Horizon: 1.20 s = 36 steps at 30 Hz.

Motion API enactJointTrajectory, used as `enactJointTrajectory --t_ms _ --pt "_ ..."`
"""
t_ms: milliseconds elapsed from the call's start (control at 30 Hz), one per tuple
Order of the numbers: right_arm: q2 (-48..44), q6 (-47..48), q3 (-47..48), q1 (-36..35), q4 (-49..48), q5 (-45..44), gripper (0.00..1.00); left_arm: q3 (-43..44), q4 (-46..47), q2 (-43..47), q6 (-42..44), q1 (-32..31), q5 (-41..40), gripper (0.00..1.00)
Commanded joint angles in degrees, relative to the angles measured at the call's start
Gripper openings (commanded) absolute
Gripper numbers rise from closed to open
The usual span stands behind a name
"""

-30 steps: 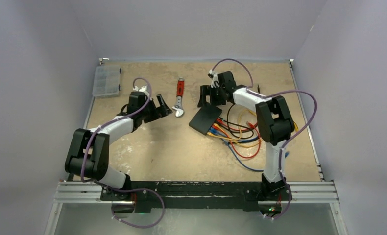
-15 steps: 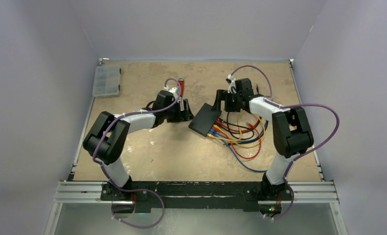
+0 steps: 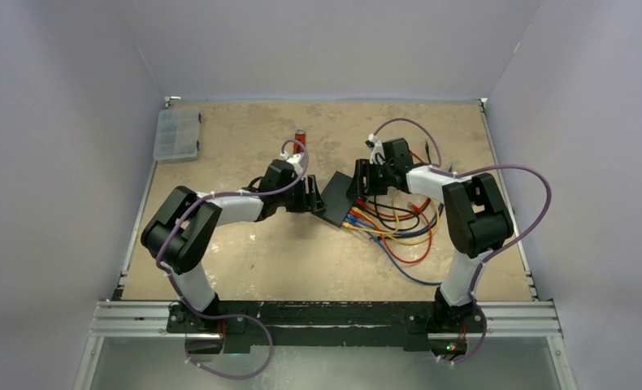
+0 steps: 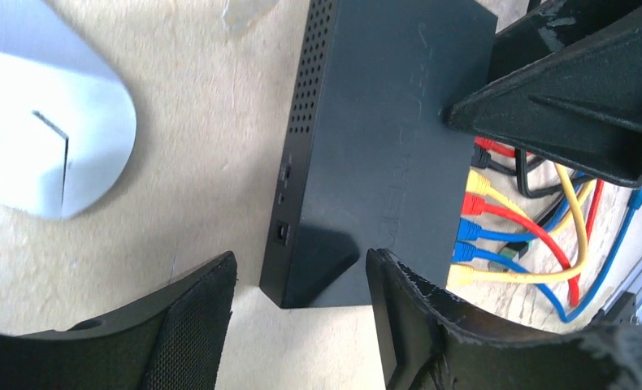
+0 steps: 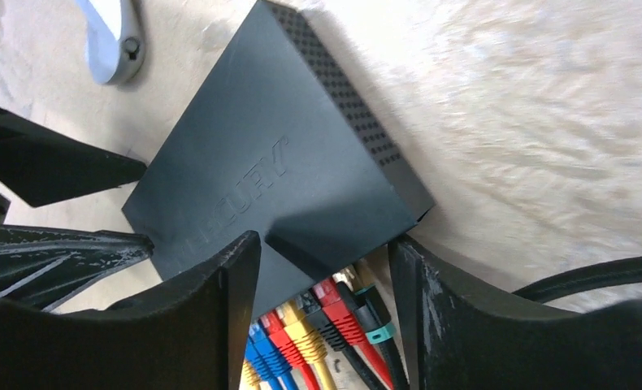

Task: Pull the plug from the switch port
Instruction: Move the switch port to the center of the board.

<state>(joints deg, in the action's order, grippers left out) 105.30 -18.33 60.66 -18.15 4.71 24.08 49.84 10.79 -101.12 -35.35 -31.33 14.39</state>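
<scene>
The switch (image 3: 338, 197) is a flat matte black box lying askew mid-table. Several plugs (image 5: 342, 317), blue, red, yellow and black, sit in the ports along its near right edge (image 4: 472, 219), and their cables (image 3: 399, 231) trail off to the right. My left gripper (image 3: 313, 195) is open, its jaws astride the switch's near left corner (image 4: 301, 317) with gaps on both sides. My right gripper (image 3: 365, 180) is open over the port edge (image 5: 326, 309). One finger is above the switch's top (image 5: 277, 171), the other is past its corner, and the plugs lie between them untouched.
A wrench lies just left of the switch, its red handle (image 3: 299, 142) showing behind the left arm and its pale head (image 4: 49, 138) beside the left fingers. A clear compartment box (image 3: 177, 134) sits at the far left. The two grippers' fingers are close together over the switch.
Both arms have closed in on the switch, the left one swinging right past the wrench and the right one coming toward me. Both pairs of jaws have narrowed.
</scene>
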Motion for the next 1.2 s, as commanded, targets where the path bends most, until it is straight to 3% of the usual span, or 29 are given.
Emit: enactJointTrajectory --t_ms 0,200,400,533,733,1000,1167 --pt "0.56 0.64 0.16 -4.29 -1.81 6.85 0.59 -3.96 1.75 6.51 -0.23 -0.56 -1.09 0.59" --pt "1.58 2.57 0.91 -10.77 -3.31 11.35 0.52 -10.12 -2.9 17.54 3.13 -0.92 -13.09 0.61" --pt "0.88 3.04 1.61 -13.1 -3.08 9.19 0.55 -10.83 -10.66 23.51 6.29 -0.84 -25.04 0.78" --pt "-0.03 2.15 2.33 -13.13 -2.78 7.56 0.59 -10.42 -11.81 22.97 6.94 -0.68 -22.68 0.82" --pt "0.64 -0.76 1.02 -13.1 -6.06 10.27 0.63 -10.77 -5.42 16.55 2.69 1.24 -12.88 0.82" --pt "1.68 -2.42 0.02 -13.57 -8.09 11.78 0.54 -11.7 -2.27 12.72 -0.74 3.12 -6.48 0.67" --pt "3.39 0.72 3.33 -16.18 -5.71 14.16 0.52 -12.37 -4.09 15.05 -0.44 3.12 -9.75 0.64"
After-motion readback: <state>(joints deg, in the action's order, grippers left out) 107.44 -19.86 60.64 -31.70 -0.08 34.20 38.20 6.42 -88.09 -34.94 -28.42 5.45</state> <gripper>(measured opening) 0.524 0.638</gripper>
